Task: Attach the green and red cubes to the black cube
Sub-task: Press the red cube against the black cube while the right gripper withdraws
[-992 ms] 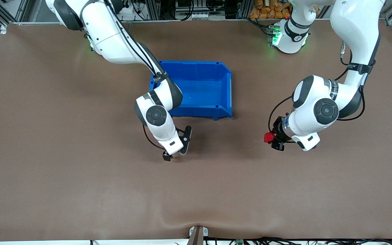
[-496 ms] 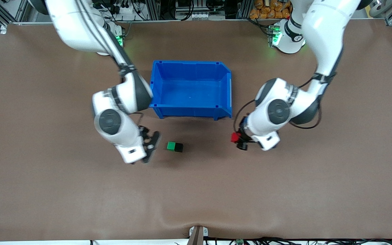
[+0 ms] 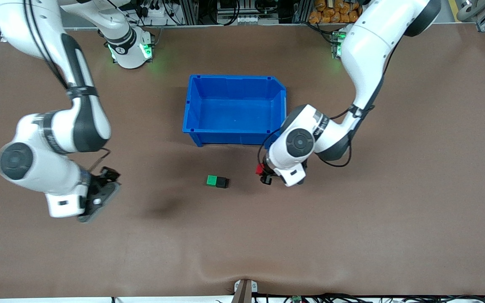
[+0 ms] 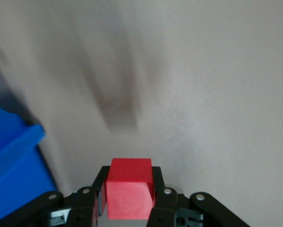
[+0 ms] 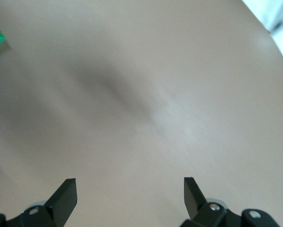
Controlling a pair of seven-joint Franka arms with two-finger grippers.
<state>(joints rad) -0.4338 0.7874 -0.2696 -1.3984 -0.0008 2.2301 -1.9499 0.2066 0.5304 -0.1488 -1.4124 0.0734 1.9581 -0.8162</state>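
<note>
Small bright green cube [image 3: 212, 180] sits on the brown surface [image 3: 352, 235], touching the small matte black cube [image 3: 222, 182], both nearer the front camera than the blue plastic bin [image 3: 282, 110]. Left end effector [image 3: 263, 174] hangs over the surface near the bin's front wall, clenched on the small red cube [image 3: 259, 169]; nothing between it and the pair. Right end effector [image 3: 99, 198] hangs over the surface well apart from the bin, toward the right arm's end, fingers spread, holding nothing.

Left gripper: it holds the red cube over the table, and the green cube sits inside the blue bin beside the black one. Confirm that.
Wrong on the place. The green cube lies on the table, touching the black cube, nearer the camera than the blue bin, as the front view shows. The left gripper does hold the red cube.
</note>
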